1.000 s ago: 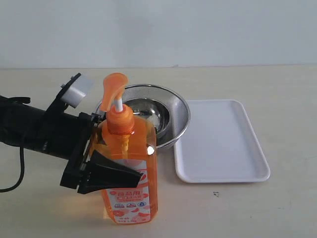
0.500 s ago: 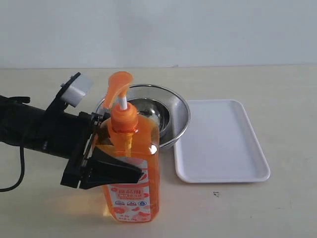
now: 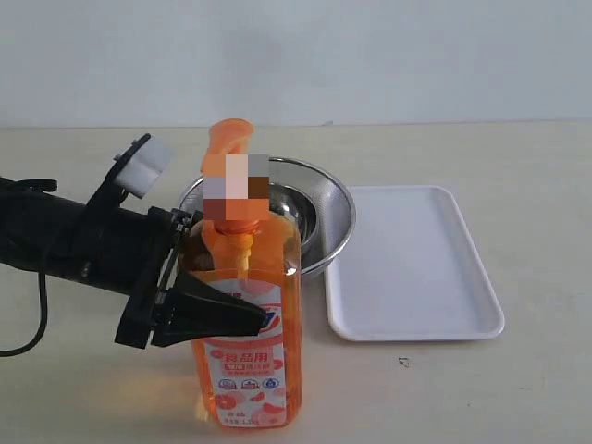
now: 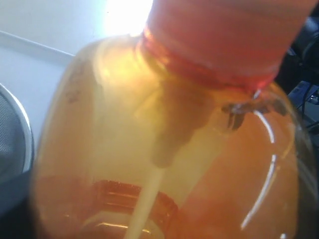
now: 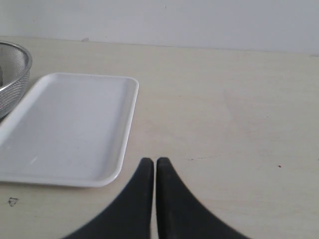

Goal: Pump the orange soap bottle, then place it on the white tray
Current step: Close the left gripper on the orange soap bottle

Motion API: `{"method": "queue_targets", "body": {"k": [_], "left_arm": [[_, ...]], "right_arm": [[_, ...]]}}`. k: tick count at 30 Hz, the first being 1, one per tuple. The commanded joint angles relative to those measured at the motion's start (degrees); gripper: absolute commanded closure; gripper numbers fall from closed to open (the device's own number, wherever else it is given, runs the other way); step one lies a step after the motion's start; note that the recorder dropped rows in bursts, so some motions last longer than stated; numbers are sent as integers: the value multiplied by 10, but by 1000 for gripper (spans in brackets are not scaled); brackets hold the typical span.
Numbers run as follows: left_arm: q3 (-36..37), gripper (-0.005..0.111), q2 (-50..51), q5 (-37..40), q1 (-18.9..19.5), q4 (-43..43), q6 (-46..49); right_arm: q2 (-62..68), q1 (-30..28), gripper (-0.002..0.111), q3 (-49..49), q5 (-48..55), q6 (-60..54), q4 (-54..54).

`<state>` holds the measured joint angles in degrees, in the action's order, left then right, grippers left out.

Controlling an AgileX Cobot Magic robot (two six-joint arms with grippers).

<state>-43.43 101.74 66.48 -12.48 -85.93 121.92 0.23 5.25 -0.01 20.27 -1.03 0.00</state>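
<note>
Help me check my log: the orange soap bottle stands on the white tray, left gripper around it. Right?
No. The exterior view shows the orange soap bottle standing on the table beside the white tray, left gripper around it.

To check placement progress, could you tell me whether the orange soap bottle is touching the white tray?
Apart. The exterior view shows bare tabletop between the orange soap bottle and the white tray.

Soft, even daylight; shadows faint. Exterior view: pixelated patch on the orange soap bottle point(image 3: 248, 342) above the left gripper point(image 3: 250, 310) jaws. Left wrist view: bottle out of focus, backlit, white blowout beside cap. Ahead of the right gripper point(image 5: 153, 162) jaws: sharp, evenly lit.
</note>
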Motion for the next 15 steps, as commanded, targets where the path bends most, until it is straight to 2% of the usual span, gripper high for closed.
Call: {"method": "queue_targets", "body": {"k": [1,8,15], "left_arm": [[-3,102,-1,27,-3,-9,2],[-3,102,-1,35,-3,-10,2],[-3,102,-1,35,-3,-51,2]], "right_arm": [[-2,-1,108,0,-3,-2,0],[-2,-1,108,0,-3,-2,0],[-2,-1,108,0,-3,-2,0]]}}
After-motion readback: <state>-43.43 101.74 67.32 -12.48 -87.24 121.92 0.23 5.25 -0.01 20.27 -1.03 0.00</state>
